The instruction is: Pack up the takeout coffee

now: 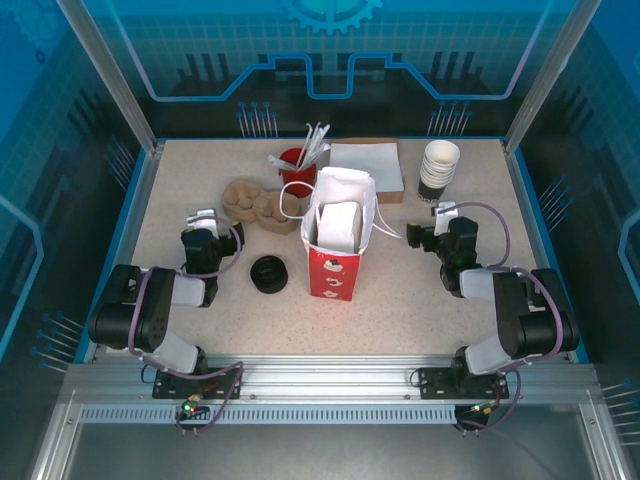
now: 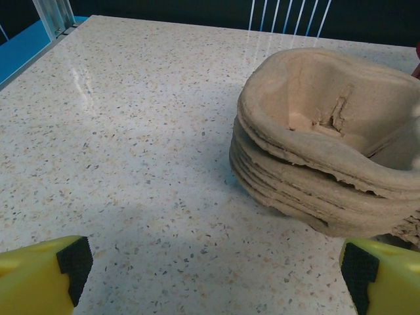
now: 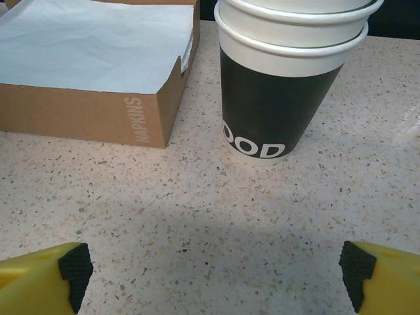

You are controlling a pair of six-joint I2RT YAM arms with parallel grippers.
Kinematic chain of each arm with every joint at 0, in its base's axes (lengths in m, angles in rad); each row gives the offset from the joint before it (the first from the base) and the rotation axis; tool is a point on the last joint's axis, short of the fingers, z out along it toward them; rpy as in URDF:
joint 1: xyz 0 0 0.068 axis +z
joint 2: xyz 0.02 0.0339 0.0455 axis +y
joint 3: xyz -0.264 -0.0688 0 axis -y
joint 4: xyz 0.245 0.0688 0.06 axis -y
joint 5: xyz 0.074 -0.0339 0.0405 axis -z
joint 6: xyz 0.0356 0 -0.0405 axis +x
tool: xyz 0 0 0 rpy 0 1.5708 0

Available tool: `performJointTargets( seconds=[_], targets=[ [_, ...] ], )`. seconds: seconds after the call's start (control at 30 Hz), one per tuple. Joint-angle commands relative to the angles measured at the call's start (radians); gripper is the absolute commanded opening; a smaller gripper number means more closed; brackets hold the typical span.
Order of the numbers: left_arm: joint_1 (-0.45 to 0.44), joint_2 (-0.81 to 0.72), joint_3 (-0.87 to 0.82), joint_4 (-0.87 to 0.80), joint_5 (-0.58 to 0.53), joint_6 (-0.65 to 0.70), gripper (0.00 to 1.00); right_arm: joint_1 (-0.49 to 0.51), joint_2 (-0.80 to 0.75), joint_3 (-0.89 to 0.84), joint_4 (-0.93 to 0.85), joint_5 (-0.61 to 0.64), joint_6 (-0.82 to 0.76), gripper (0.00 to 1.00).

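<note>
Black and round, a low piece [image 1: 268,273] sits left of the bag [image 1: 335,262], toward the table's near edge; whether it is the coffee I cannot tell. My left pincer [image 2: 216,272] gapes empty before the carriers [image 2: 328,144], my right pincer [image 3: 216,272] likewise before the cups [image 3: 282,85].

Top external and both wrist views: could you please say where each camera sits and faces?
Top external: above and behind, looking down on the speckled table; both arms show.
Left wrist: low, facing the stack of brown pulp trays; open left tool shows.
Right wrist: low, facing the stack of black paper cups; open right tool shows.
Shared: top external sees both stacks.
</note>
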Motion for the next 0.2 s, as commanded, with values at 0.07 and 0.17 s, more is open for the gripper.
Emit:
performJointTargets(
  seconds=[0.07,0.17],
  targets=[
    [-0.006,0.005,0.024,0.020,0.031,0.023,0.99,0.008,0.003,-0.006,0.032,-0.015,-0.015,1.00],
    [-0.006,0.005,0.023,0.020,0.031,0.022,0.99,0.008,0.003,-0.006,0.032,-0.016,-0.016,1.00]
  ],
)
